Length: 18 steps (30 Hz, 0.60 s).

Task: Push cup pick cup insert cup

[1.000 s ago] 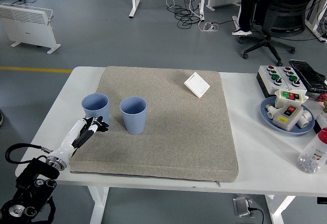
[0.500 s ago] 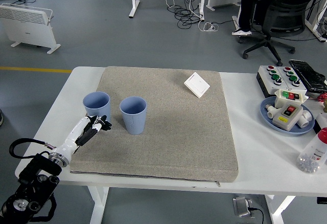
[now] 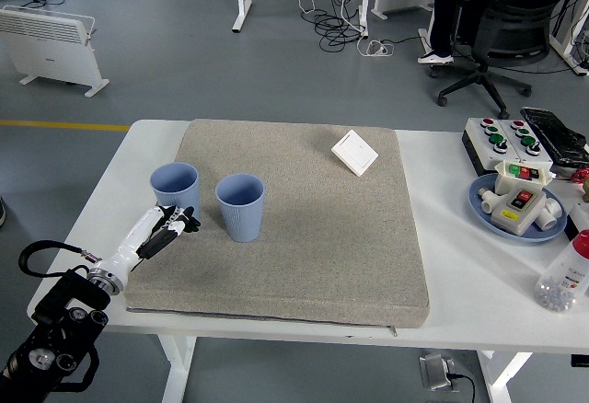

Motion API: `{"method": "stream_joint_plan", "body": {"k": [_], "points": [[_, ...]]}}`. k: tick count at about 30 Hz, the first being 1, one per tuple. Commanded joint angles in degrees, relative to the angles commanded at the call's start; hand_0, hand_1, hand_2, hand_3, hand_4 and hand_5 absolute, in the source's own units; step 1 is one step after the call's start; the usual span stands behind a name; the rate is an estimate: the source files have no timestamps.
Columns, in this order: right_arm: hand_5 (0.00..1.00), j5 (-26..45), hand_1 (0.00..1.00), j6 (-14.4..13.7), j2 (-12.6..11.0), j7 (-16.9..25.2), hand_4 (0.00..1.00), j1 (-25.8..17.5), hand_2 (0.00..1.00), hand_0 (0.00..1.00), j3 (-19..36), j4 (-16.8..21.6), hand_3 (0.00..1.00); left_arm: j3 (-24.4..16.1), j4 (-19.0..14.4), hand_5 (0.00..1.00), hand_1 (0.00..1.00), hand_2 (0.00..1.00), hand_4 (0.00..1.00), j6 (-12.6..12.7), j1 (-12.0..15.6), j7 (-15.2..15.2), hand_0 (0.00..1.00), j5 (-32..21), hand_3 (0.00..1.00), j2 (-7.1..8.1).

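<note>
Two light blue cups stand upright on the grey mat [image 3: 304, 237]. The left cup [image 3: 174, 189] is near the mat's left edge and the right cup [image 3: 241, 207] stands a short gap to its right. My left hand [image 3: 171, 225] comes in from the lower left on a white forearm. Its black fingers are loosely curled, holding nothing, just below the left cup's base and close to it. I cannot tell if they touch the cup. The right arm is out of view.
A small white square plate [image 3: 354, 152] lies on the mat's far right part. To the right on the white table [image 3: 460, 265] stand a button box [image 3: 504, 138], a blue dish [image 3: 515, 208] with a switch box, and a bottle [image 3: 565, 277]. An office chair stands beyond.
My left hand has slid a little up and right, nearer the left cup's base. The left cup has shifted slightly right and away. The right cup stayed put.
</note>
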Motion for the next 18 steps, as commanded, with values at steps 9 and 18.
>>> {"method": "stream_joint_plan", "body": {"k": [9, 18], "points": [[0.498, -0.06, 0.691, 0.02, 0.03, -0.03, 0.128, 0.08, 0.737, 0.770, -0.22, 0.00, 0.573, -0.55, 2.17, 0.998, 0.586, 0.532, 0.581, -0.15, -1.73, -0.74, 0.728, -2.00, 0.507, -0.24], [0.498, -0.24, 0.691, 0.02, 0.04, -0.12, 0.128, 0.16, 0.736, 0.770, -0.37, 0.00, 0.573, -0.55, 4.10, 0.998, 0.585, 0.532, 0.577, -0.52, -3.12, -1.36, 0.726, -4.54, 0.507, -1.35]]}}
